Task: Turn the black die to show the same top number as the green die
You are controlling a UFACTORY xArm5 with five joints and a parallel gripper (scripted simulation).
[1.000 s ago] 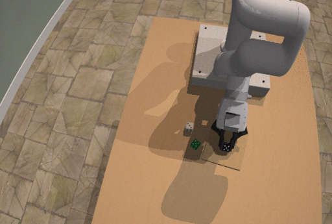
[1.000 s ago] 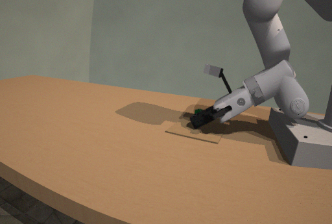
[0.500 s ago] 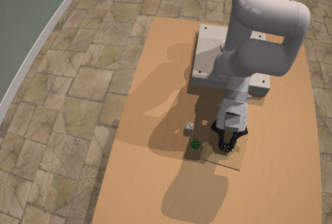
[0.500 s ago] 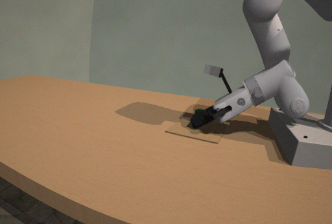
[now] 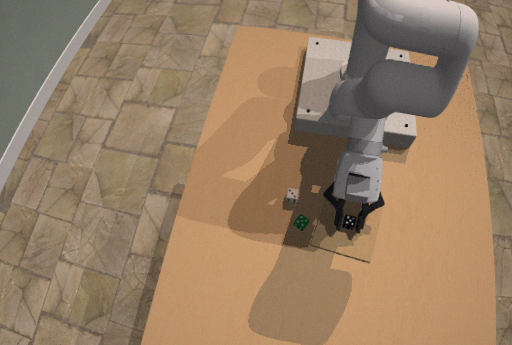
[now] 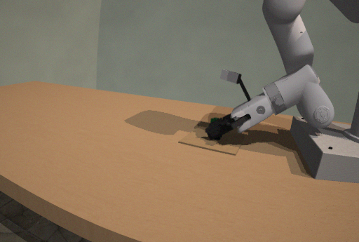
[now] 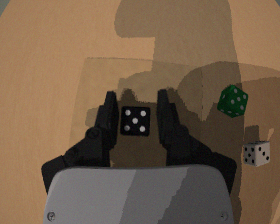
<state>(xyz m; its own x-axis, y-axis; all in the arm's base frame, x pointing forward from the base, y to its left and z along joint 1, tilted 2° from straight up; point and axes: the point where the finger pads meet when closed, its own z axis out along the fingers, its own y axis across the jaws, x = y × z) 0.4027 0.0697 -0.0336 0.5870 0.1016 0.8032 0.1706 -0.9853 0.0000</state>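
Going left to right in the top view, we are finding the white die (image 5: 292, 194) off the mat (image 5: 356, 250), the green die (image 5: 301, 222) at the mat's left edge, and the black die (image 5: 349, 222) on the mat between the fingers (image 5: 339, 215) of the gripper (image 5: 350, 221). All three are lying near the middle of the counter (image 5: 430, 245), just in front of the arm's base (image 5: 314, 85).

In the wrist view, the black die (image 7: 135, 121) is showing five on top. The green die (image 7: 233, 101) appears to be showing five as well, though its pips are small. We are judging the turn done and the release under way.

The fingers are standing apart, with a narrow gap visible on each side of the die, so they are gripping nothing. What is remaining is to draw clear without nudging the die.

In the exterior view, the arm is reaching low and forward, its wrist sloping down toward the mat (image 6: 196, 142).
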